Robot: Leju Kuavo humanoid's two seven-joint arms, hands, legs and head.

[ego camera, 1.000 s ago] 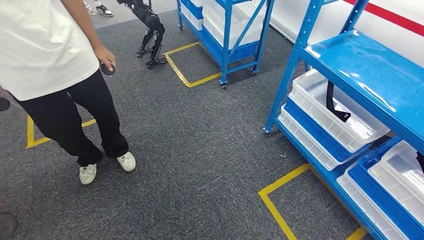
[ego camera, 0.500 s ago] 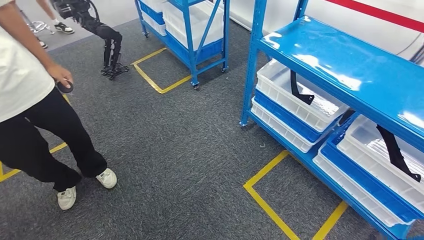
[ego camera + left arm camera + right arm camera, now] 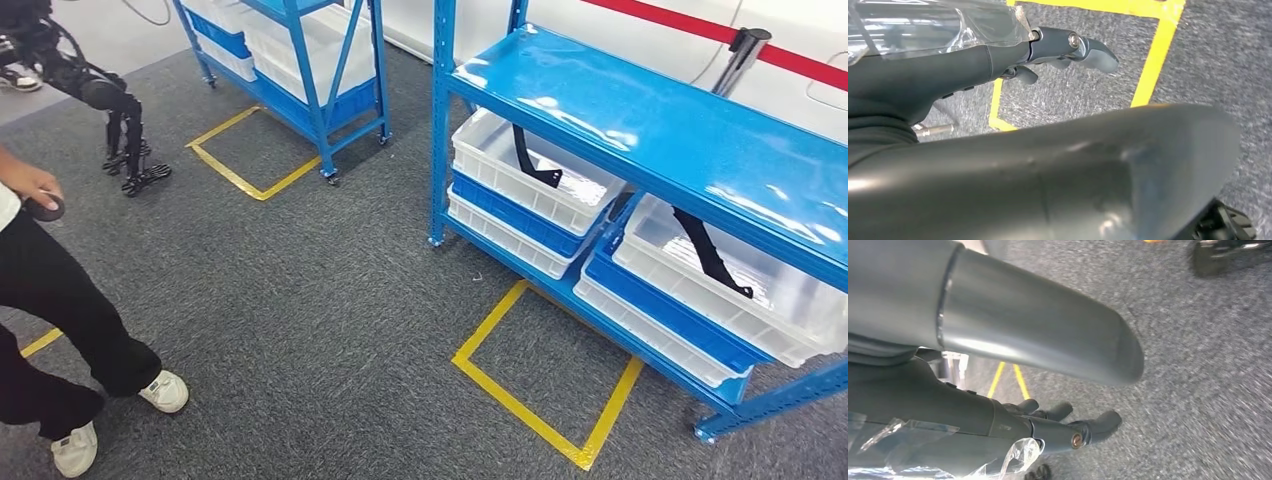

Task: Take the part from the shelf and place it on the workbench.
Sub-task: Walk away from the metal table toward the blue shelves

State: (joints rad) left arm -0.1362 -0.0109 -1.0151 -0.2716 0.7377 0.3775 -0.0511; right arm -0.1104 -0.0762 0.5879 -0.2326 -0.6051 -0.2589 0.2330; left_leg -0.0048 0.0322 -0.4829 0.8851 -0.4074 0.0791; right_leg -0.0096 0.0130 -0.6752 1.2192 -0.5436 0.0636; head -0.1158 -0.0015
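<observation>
Grey carpet lies under both empty, loosely spread hands' fingers (image 3: 1093,50); nothing legible.

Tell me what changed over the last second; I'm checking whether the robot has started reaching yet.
Only the camera turned: the blue metal shelf with its white plastic bins slid toward the picture's centre, the person in black trousers toward the left edge. The black parts lie untouched in their bins. Left hand and right hand hang over carpet, holding nothing.
</observation>
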